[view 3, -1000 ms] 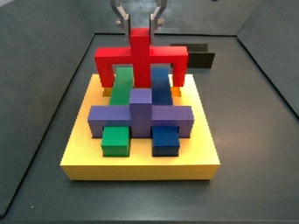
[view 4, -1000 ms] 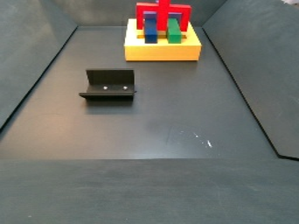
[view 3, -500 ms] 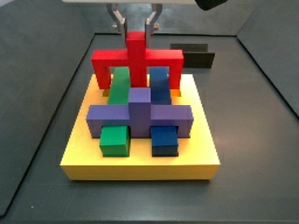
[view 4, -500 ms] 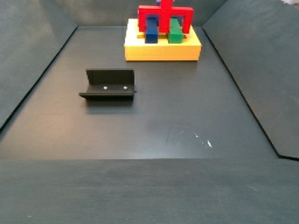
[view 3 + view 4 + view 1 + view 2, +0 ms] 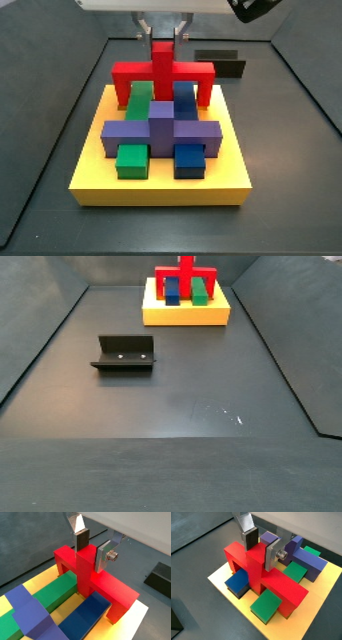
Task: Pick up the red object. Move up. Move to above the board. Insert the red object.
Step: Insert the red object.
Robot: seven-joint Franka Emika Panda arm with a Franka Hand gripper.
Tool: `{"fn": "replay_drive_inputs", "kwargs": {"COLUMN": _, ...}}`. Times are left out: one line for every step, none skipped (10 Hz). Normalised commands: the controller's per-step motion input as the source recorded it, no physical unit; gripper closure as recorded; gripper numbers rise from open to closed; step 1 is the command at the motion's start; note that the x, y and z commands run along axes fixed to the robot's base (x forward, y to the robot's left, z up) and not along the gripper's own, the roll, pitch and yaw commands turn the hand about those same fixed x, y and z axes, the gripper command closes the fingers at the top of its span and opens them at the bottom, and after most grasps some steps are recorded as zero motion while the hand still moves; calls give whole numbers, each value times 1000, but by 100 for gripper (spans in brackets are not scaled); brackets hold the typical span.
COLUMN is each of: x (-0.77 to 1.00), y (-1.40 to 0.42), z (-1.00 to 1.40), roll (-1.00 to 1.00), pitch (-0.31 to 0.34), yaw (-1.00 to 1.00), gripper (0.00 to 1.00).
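The red object [image 5: 163, 70] stands on the far part of the yellow board [image 5: 160, 190], its crossbar spanning the green bar [image 5: 138, 96] and the blue bar [image 5: 185, 96], one leg outside each. My gripper [image 5: 163, 38] comes straight down and is shut on the top of the central post, as both wrist views show [image 5: 92, 556] [image 5: 260, 556]. The silver fingers [image 5: 102, 557] and their dark pads flank the post. The purple cross-shaped block [image 5: 160, 128] lies across the bars nearer the front. In a side view [image 5: 186, 281] the red object rises above the board [image 5: 186, 314].
The fixture [image 5: 124, 353] stands on the dark floor, well away from the board. A small dark box [image 5: 225, 65] sits behind the board to the right, and it also shows in a wrist view [image 5: 159, 579]. Grey walls enclose the floor.
My gripper has lowered the red object. The legs now reach down beside the green and blue bars.
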Motion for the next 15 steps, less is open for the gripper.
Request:
{"fn": "replay_drive_inputs", "kwargs": {"x": 14, "y": 0, "z": -140, "roll": 0, "pitch": -34, "yaw": 106, "gripper": 100}}
{"fn": "replay_drive_inputs", "kwargs": {"x": 0, "y": 0, "z": -106, "roll": 0, "pitch": -59, "yaw": 191, "gripper": 100}}
{"fn": "replay_drive_inputs", "kwargs": {"x": 0, "y": 0, "z": -94, "roll": 0, "pitch": -44, "yaw": 220, "gripper": 100}}
{"fn": "replay_drive_inputs", "kwargs": {"x": 0, "y": -11, "z": -60, "roll": 0, "pitch": -31, "yaw": 111, "gripper": 100}}
{"fn": "replay_drive_inputs", "kwargs": {"x": 0, "y": -6, "z": -77, "roll": 0, "pitch": -26, "yaw": 80, "gripper": 100}}
{"fn": "replay_drive_inputs", "kwargs": {"x": -17, "y": -54, "z": -97, "roll": 0, "pitch": -36, "yaw": 0, "gripper": 100}}
{"fn": "replay_drive_inputs", "kwargs": {"x": -31, "y": -83, "z": -126, "roll": 0, "pitch": -57, "yaw": 0, "gripper": 100}}
{"fn": "replay_drive_inputs", "kwargs": {"x": 0, "y": -109, "z": -189, "roll": 0, "pitch": -51, "yaw": -131, "gripper": 100}}
{"fn": "replay_drive_inputs", "kwargs": {"x": 0, "y": -20, "z": -174, "roll": 0, "pitch": -40, "yaw": -131, "gripper": 100}}
{"fn": "replay_drive_inputs", "kwargs": {"x": -14, "y": 0, "z": -137, "roll": 0, "pitch": -30, "yaw": 0, "gripper": 100}}
{"fn": "replay_drive_inputs", "kwargs": {"x": 0, "y": 0, "z": -211, "roll": 0, "pitch": -24, "yaw": 0, "gripper": 100}}
{"fn": "replay_drive_inputs", "kwargs": {"x": 77, "y": 29, "z": -346, "roll": 0, "pitch": -4, "yaw": 0, "gripper": 100}}
{"fn": "replay_drive_inputs", "kwargs": {"x": 206, "y": 66, "z": -520, "roll": 0, "pitch": -39, "yaw": 0, "gripper": 100}}
{"fn": "replay_drive_inputs", "kwargs": {"x": 174, "y": 17, "z": -591, "roll": 0, "pitch": -90, "yaw": -6, "gripper": 100}}
{"fn": "replay_drive_inputs", "kwargs": {"x": 263, "y": 0, "z": -569, "roll": 0, "pitch": -84, "yaw": -26, "gripper": 100}}
